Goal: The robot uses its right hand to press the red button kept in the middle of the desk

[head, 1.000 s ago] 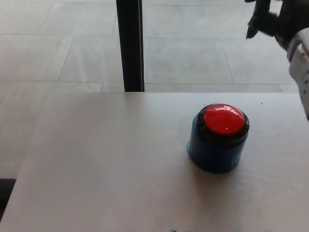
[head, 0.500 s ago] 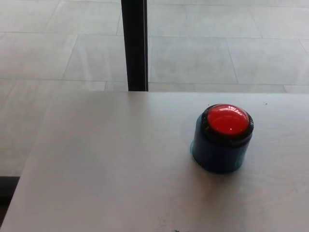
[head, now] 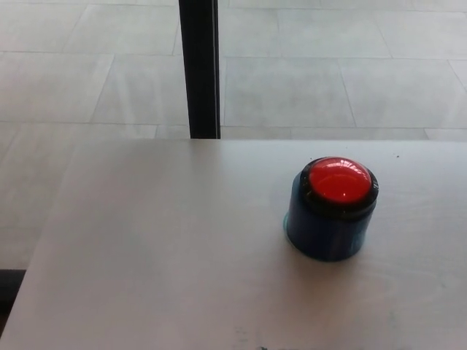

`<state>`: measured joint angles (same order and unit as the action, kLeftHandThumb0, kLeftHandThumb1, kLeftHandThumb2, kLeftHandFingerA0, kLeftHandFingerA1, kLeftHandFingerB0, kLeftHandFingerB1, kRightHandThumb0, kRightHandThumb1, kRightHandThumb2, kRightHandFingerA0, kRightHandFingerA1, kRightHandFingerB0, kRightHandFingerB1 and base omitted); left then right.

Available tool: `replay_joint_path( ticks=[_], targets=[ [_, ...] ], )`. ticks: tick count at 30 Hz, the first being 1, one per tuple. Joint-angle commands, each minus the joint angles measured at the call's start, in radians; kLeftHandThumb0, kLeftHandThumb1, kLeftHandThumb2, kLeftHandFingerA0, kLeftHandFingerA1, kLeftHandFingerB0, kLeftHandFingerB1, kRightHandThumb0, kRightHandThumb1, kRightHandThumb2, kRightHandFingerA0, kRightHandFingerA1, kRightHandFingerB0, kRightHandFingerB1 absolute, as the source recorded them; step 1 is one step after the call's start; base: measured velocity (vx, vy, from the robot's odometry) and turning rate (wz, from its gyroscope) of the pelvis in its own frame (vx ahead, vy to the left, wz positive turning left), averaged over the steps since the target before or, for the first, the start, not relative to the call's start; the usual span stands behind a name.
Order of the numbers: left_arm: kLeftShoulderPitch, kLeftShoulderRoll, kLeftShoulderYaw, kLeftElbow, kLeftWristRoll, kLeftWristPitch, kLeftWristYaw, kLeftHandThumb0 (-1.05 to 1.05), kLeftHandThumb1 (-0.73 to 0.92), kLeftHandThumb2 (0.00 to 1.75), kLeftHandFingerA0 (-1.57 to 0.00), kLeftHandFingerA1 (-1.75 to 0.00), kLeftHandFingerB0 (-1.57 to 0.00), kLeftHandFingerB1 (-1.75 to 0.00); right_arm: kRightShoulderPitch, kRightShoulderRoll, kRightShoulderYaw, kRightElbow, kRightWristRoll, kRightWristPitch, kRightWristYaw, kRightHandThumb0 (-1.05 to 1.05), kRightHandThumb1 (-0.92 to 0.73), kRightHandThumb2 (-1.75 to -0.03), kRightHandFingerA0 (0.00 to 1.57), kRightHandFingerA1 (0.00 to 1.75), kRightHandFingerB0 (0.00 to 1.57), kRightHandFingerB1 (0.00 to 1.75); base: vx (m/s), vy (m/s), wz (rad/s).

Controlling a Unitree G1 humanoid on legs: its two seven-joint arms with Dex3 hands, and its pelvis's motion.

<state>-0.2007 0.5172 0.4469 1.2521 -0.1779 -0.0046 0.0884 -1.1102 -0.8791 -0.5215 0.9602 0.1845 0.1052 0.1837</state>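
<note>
A round red button (head: 338, 180) with a black rim sits on top of a dark blue cylindrical base (head: 325, 235). It stands upright on the pale wooden desk (head: 160, 248), right of the desk's middle in the head view. Nothing touches the button. Neither of my hands shows in this view.
A black vertical post (head: 199, 69) rises behind the desk's far edge. Beyond it lies a grey tiled floor (head: 87, 73). The desk's left edge runs diagonally at the picture's left, with a dark object (head: 9, 288) at the lower left corner.
One second ago my right hand and forearm showed at the upper right corner; they have left the view. The button has not moved; the camera shifted slightly.
</note>
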Motion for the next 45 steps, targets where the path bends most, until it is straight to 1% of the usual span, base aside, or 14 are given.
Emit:
replay_joint_path(
  ticks=[1,2,4,5,6,11,12,13,14,21,26,32,35,45],
  targets=[
    [0.004,0.033,-0.018,0.006,0.018,0.021,0.013,-0.47,0.71,1.09,-0.49,-1.04,-0.2,-0.77,0.205,-0.073,-0.117,-0.065,0.049,0.022,-0.073,-0.64,-0.54,-0.94,1.17,1.27,0.72,0.65,0.0,0.0,0.0],
    [0.003,0.033,-0.026,0.006,0.026,0.024,0.031,-0.47,0.72,1.05,-0.57,-1.14,-0.27,-0.84,0.253,-0.082,-0.146,-0.075,0.054,0.044,-0.086,-0.66,-0.69,-0.61,1.12,1.34,0.78,0.53,0.0,0.0,0.0],
    [0.002,0.022,0.017,0.003,-0.025,0.014,0.002,-0.45,0.68,1.13,-0.44,-1.05,-0.1,-0.76,0.384,-0.085,-0.232,-0.089,0.081,0.032,-0.085,-0.74,-0.67,-0.61,1.2,1.32,0.75,0.59,0.0,0.0,0.0],
    [0.0,0.019,0.008,-0.003,-0.016,0.013,0.002,-0.47,0.68,1.12,-0.44,-1.01,-0.11,-0.73,0.501,-0.065,-0.286,-0.098,0.088,-0.012,-0.078,-0.83,-0.52,-0.96,1.25,1.26,0.72,0.71,0.0,0.0,0.0],
    [0.0,0.018,0.004,-0.006,-0.011,0.013,0.004,-0.48,0.69,1.13,-0.44,-0.99,-0.13,-0.73,0.555,-0.046,-0.315,-0.112,0.092,-0.018,-0.088,-0.9,-0.69,-0.61,1.3,1.22,0.78,0.68,0.0,0.0,0.0],
    [-0.006,0.031,-0.018,-0.003,0.013,0.01,-0.004,-0.47,0.71,1.09,-0.48,-1.08,-0.22,-0.82,0.795,0.097,-0.421,-0.123,0.116,-0.094,-0.143,-0.91,-0.78,-0.64,1.33,1.18,0.72,0.81,0.0,0.0,0.0],
    [-0.009,0.031,-0.018,-0.001,0.012,0.011,-0.004,-0.5,0.7,1.1,-0.52,-1.1,-0.27,-0.85,0.836,0.135,-0.452,-0.108,0.135,-0.101,-0.16,-0.87,-0.6,-1.02,1.4,1.27,0.68,0.87,0.0,0.0,0.0],
    [-0.012,0.03,-0.021,-0.001,0.015,0.014,0.002,-0.5,0.7,1.1,-0.52,-1.1,-0.27,-0.85,0.858,0.16,-0.478,-0.109,0.156,-0.103,-0.156,-0.87,-0.6,-1.02,1.4,1.27,0.68,0.87,0.0,0.0,0.0],
    [-0.01,0.028,-0.015,-0.003,0.009,0.01,0.0,-0.5,0.7,1.1,-0.53,-1.11,-0.2,-0.81,0.886,0.206,-0.507,-0.12,0.172,-0.115,-0.179,-0.89,-0.8,-0.65,1.4,1.29,0.65,0.96,0.0,0.0,0.0],
    [-0.011,0.022,-0.008,0.005,-0.002,0.002,-0.002,-0.5,0.69,1.1,-0.51,-1.1,-0.18,-0.8,0.952,0.381,-0.62,-0.069,0.221,-0.165,-0.348,-0.86,-0.86,-0.71,1.18,1.58,0.49,1.35,0.0,0.0,0.0],
    [-0.03,0.012,0.01,0.001,-0.009,-0.001,0.067,-0.46,0.7,1.03,-0.56,-1.33,-0.16,-0.91,0.975,0.456,-0.641,-0.029,0.23,-0.213,-0.343,-0.89,-0.88,-0.69,0.99,1.61,0.32,1.22,0.0,0.0,0.0],
    [-0.034,0.011,0.024,0.008,-0.017,0.002,0.073,-0.46,0.69,1.13,-0.5,-1.01,-0.01,-0.66,1.007,0.568,-0.607,-0.1,0.221,-0.175,-0.364,-0.88,-0.92,-0.71,1.12,1.5,0.46,1.25,0.0,0.0,0.0],
    [-0.038,0.014,0.021,0.002,-0.015,0.013,0.05,-0.48,0.73,1.05,-0.5,-1.28,-0.04,-0.8,1.01,0.605,-0.593,-0.125,0.249,-0.144,-0.377,-0.88,-0.92,-0.7,1.09,1.51,0.42,1.17,0.0,0.0,0.0],
    [-0.038,0.025,-0.003,0.001,-0.001,0.012,0.008,-0.49,0.73,1.07,-0.5,-1.11,-0.16,-0.81,1.05,0.639,-0.518,-0.073,0.287,-0.174,-0.342,-0.83,-0.9,-0.66,1.19,1.49,0.48,1.14,0.0,0.0,0.0]
  ],
)
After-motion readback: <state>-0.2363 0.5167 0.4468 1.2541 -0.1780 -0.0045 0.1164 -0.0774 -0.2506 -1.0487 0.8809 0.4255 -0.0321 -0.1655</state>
